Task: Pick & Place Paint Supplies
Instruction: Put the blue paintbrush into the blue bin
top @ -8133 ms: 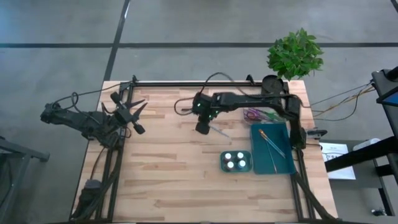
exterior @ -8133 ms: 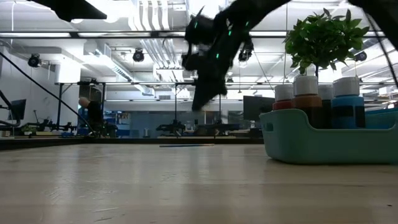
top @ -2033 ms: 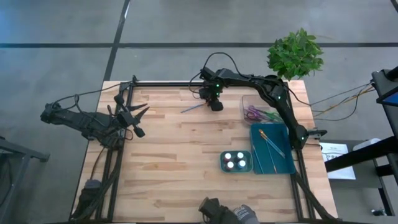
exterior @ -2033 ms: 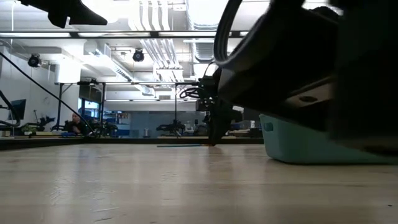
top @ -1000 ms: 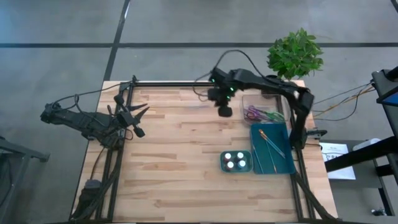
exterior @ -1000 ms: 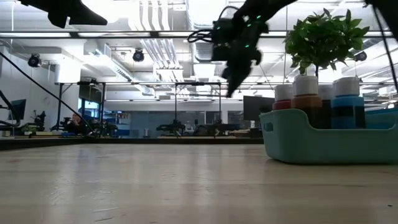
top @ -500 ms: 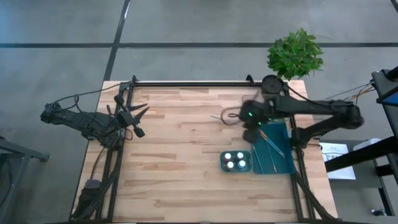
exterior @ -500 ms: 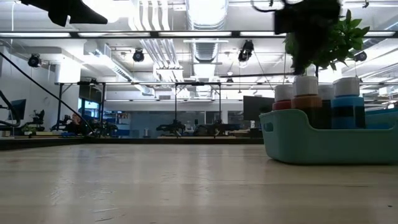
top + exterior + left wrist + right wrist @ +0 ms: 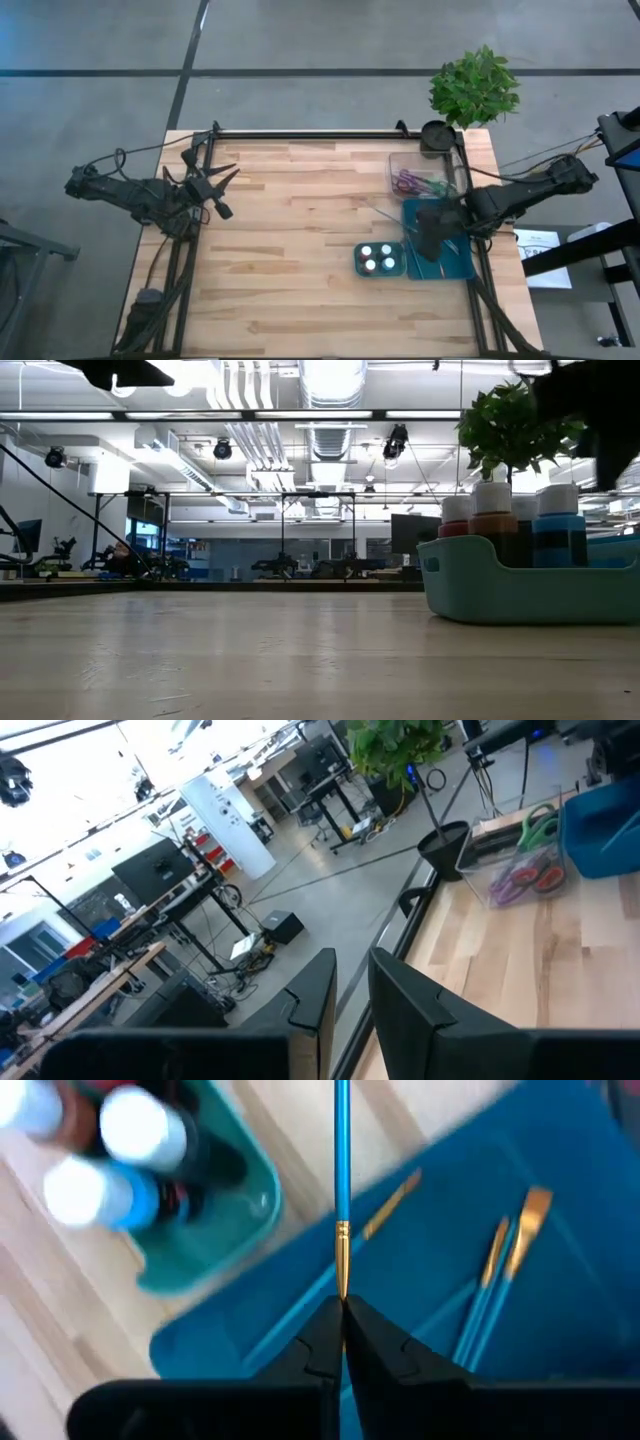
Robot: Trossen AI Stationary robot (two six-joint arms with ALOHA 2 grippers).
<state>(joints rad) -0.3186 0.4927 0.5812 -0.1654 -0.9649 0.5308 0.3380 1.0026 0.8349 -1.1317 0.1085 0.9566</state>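
My right gripper hangs over the blue tray at the table's right side, shut on a thin blue-handled paintbrush. Other brushes lie in the tray's bottom. A teal caddy with paint bottles stands on the table just left of the tray. My left gripper waits open over the table's left edge, touching nothing. My right gripper pinches the blue-handled brush between its two fingertips at the gold ferrule; the bristle end is hidden between the fingers. The handle sticks straight out ahead of the fingers, in line with them. The brush is lifted clear, above the tray's left rim.
A clear box with scissors sits on the far side of the blue tray. A potted plant and a black round thing stand at the far right corner. Bare wood stretches across the table's middle and left.
My right gripper has swung from the table's far middle toward the right and near edges, ending over the blue tray, now shut on the blue-handled brush, which it has picked up from the table. The left arm has kept still.
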